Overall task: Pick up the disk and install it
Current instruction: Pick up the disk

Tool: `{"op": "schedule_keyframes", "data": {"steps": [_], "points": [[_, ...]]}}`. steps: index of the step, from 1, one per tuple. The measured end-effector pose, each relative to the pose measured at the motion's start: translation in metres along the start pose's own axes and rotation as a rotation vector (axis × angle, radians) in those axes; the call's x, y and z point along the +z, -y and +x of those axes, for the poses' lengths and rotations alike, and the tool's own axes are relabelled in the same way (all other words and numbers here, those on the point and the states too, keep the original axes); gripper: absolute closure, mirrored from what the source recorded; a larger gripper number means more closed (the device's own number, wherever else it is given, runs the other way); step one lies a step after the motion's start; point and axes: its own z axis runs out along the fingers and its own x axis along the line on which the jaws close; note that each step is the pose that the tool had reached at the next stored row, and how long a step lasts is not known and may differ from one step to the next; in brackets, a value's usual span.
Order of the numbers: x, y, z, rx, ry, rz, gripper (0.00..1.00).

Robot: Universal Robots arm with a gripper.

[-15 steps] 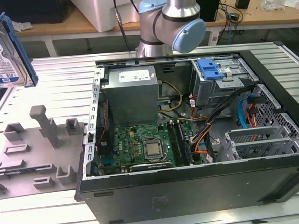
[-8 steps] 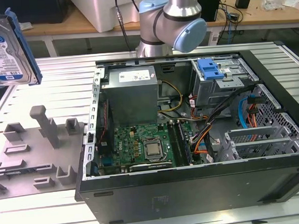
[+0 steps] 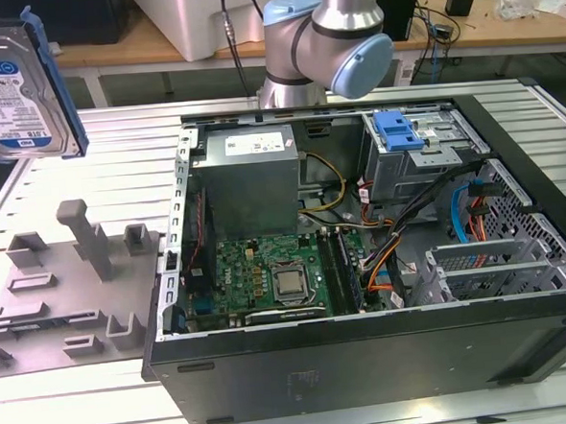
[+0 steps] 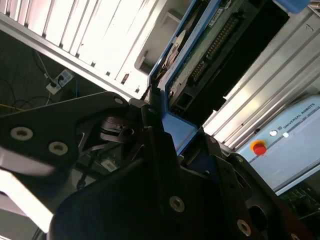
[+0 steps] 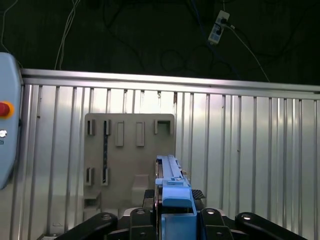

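The disk (image 3: 14, 89) hangs in the air at the exterior view's upper left. It stands almost on edge with its flat face toward the camera, clear of the ribbed metal tabletop (image 3: 116, 145) and above the grey fixture plate (image 3: 66, 283). That face is silver and carries a white-and-blue label. A blue plastic bracket (image 3: 64, 86) runs along its edge.

In the first wrist view the disk (image 5: 172, 192) shows edge-on as a thin blue-capped slab, with the gripper (image 5: 172, 222) closed on it. The black fingers (image 5: 207, 220) press against the bracket from both sides, and the fixture plate (image 5: 130, 150) lies on the tabletop below.

In the second wrist view the other face of the disk (image 4: 210, 45) shows a green circuit board and a row of connector pins, framed by the blue bracket (image 4: 175, 127).

The open computer case (image 3: 369, 360) lies well apart, toward the exterior view's right, with its grey power-supply box (image 3: 252, 180), motherboard (image 3: 267, 271) and silver drive cage (image 3: 424, 155) all exposed.
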Motion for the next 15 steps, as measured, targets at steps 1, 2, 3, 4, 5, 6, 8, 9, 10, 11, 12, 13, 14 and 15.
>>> {"op": "schedule_keyframes", "data": {"steps": [1,2,3,4,5,6,8,9,10,11,12,13,14,15], "points": [[-0.0013,0.0017,0.0009,0.0,0.0001,-0.001,0.63],[-0.0029,0.0037,0.0019,0.0,0.0002,-0.0022,0.63],[-0.0052,0.0071,0.0039,0.0,0.0003,-0.0042,0.63],[-0.0077,0.0117,0.0064,0.0,0.0004,-0.0069,0.63],[-0.0088,0.014,0.0076,0.0,0.0006,-0.0084,0.63],[-0.0096,0.0159,0.0085,0.0,0.0006,-0.0098,0.63],[-0.0109,0.0214,0.0106,0.001,0.0006,-0.0124,0.63],[-0.0112,0.0244,0.0116,0.001,0.0006,-0.0132,0.63],[-0.0115,0.0278,0.0127,0.001,0.0007,-0.0142,0.63],[-0.0118,0.0318,0.014,0.001,0.0007,-0.0152,0.63],[-0.0122,0.036,0.0152,0.001,0.0008,-0.0163,0.63],[-0.0125,0.0396,0.0163,0.001,0.0009,-0.0172,0.63],[-0.0128,0.0427,0.0173,0.001,0.001,-0.018,0.63],[-0.0132,0.0462,0.0184,0.001,0.0009,-0.019,0.63]]}}
